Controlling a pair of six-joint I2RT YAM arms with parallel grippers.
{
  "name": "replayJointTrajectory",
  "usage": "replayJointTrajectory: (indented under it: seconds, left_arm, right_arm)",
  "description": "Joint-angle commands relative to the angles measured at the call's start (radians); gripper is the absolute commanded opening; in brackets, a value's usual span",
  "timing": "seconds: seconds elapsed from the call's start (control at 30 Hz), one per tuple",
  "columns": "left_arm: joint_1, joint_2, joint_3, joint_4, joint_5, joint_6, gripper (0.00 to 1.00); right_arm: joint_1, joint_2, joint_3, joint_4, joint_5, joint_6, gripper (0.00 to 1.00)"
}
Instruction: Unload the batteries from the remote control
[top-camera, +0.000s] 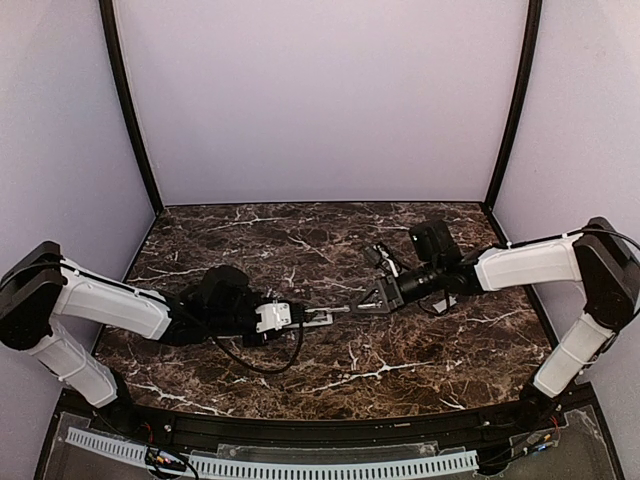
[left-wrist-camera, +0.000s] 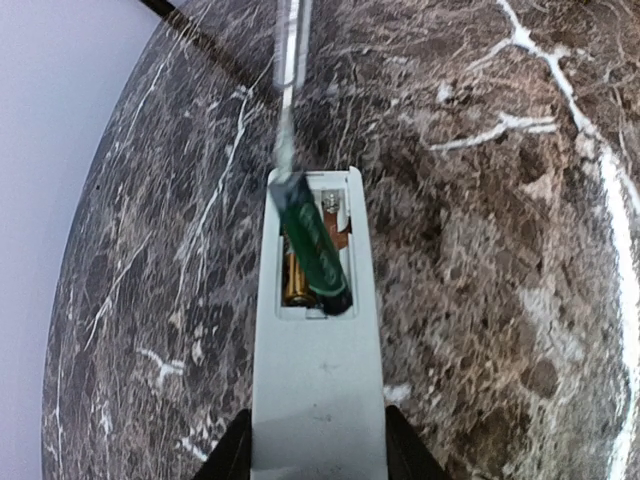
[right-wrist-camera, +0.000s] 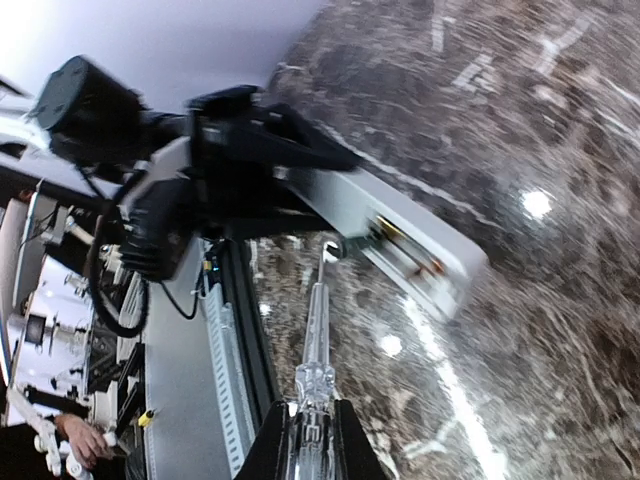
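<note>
Marble table (top-camera: 330, 370), dark brown with white veins. Left gripper (left-wrist-camera: 318, 455) reaches in from 9 o'clock, clenched on the near end of the remote control (left-wrist-camera: 320, 380), which is held near table centre with its battery bay open. Right gripper (right-wrist-camera: 310, 432) enters from 3 o'clock, clamped on a thin tool (right-wrist-camera: 318, 340) with a clear handle. Tool tip sits at the 12 o'clock end of the green battery (left-wrist-camera: 315, 240), which is tilted up out of the bay. Second battery (left-wrist-camera: 292, 280), coppery, lies seated beneath it.

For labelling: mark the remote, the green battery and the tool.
remote (left-wrist-camera: 320, 400): left wrist view, bare casing below the bay.
green battery (left-wrist-camera: 313, 245): left wrist view, mid-body.
tool (right-wrist-camera: 318, 330): right wrist view, mid-shaft.
</note>
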Motion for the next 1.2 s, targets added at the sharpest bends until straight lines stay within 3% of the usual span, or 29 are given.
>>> replayJointTrajectory:
  seconds: [0.0, 1.17]
  left_arm:
    - [-0.032, 0.022, 0.057, 0.183, 0.127, 0.003, 0.00]
    - [-0.033, 0.039, 0.069, 0.183, 0.109, -0.010, 0.00]
  right_arm:
    - [0.052, -0.001, 0.021, 0.233, -0.223, -0.019, 0.00]
    - [0.047, -0.003, 0.015, 0.193, -0.162, -0.023, 0.00]
